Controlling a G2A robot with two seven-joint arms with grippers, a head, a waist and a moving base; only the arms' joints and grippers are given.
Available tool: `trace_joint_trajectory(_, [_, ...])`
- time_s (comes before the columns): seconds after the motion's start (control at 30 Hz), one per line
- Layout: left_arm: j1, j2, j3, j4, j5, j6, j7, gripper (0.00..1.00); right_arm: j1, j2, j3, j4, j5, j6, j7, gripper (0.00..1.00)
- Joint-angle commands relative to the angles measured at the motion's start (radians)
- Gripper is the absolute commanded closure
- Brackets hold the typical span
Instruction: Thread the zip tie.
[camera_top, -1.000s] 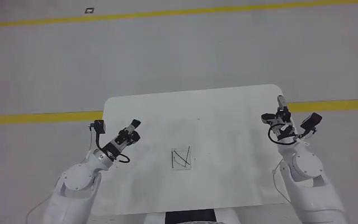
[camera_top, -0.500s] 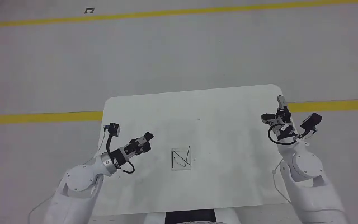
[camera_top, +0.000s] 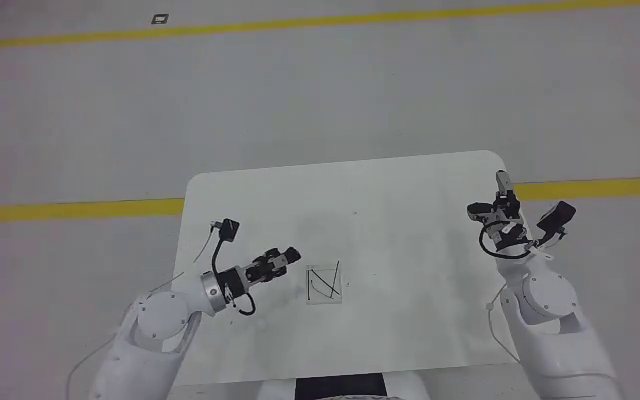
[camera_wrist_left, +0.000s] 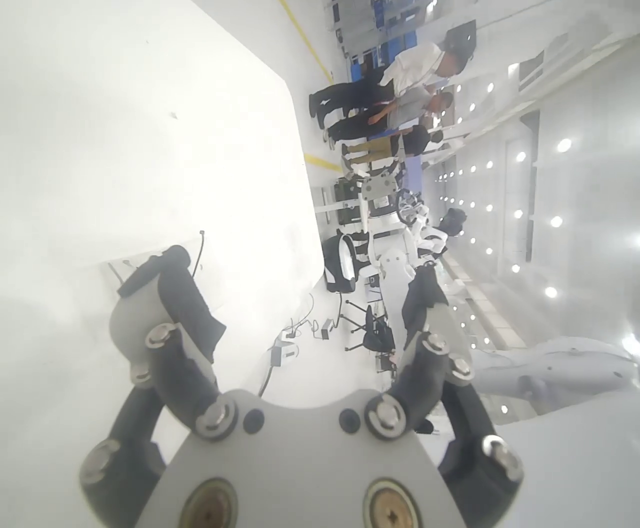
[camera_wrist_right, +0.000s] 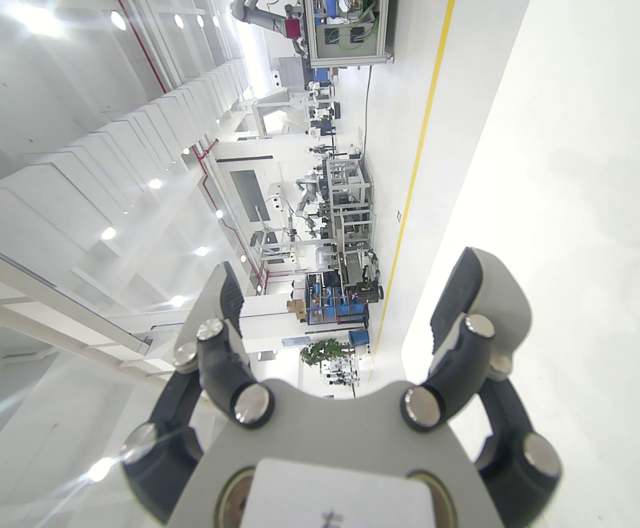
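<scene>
A thin black zip tie (camera_top: 324, 281) lies crossed over a small clear sheet near the middle front of the white table (camera_top: 400, 200). In the left wrist view the zip tie (camera_wrist_left: 200, 250) shows just beyond one finger. My left gripper (camera_top: 291, 258) hovers open a little to the left of the tie, nothing between its fingers. My right gripper (camera_top: 505, 192) stays open at the table's right edge, far from the tie; in its own view my right gripper (camera_wrist_right: 350, 290) holds nothing.
The table's rounded far corner (camera_wrist_left: 280, 80) and its right edge lie beyond the tie. A yellow floor line (camera_top: 90, 209) runs behind the table. People and equipment stand well away in the room.
My left arm has swung right and slightly back across the table, bringing its open gripper from the left edge close to the zip tie. The right arm has kept still.
</scene>
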Motion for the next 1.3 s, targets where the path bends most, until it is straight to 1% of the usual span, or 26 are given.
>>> trace_joint_trajectory(0.0, [0.000,0.000,-0.001,0.001,-0.003,0.000,0.000,0.00,0.000,0.000,0.000,0.000,0.000,0.000,0.000,0.00])
trace_joint_trajectory(1.07, [-0.001,0.000,0.000,0.000,0.001,0.001,0.003,0.00,0.000,0.000,0.000,0.000,0.000,0.000,0.000,0.00])
trace_joint_trajectory(1.13, [-0.009,0.000,0.010,-0.005,0.024,0.012,0.011,0.00,0.000,0.000,0.000,0.000,0.000,0.000,0.000,0.00])
trace_joint_trajectory(1.27, [-0.045,0.001,0.061,-0.021,0.103,0.065,0.010,0.00,0.000,0.000,0.000,0.000,0.000,0.000,0.000,0.00])
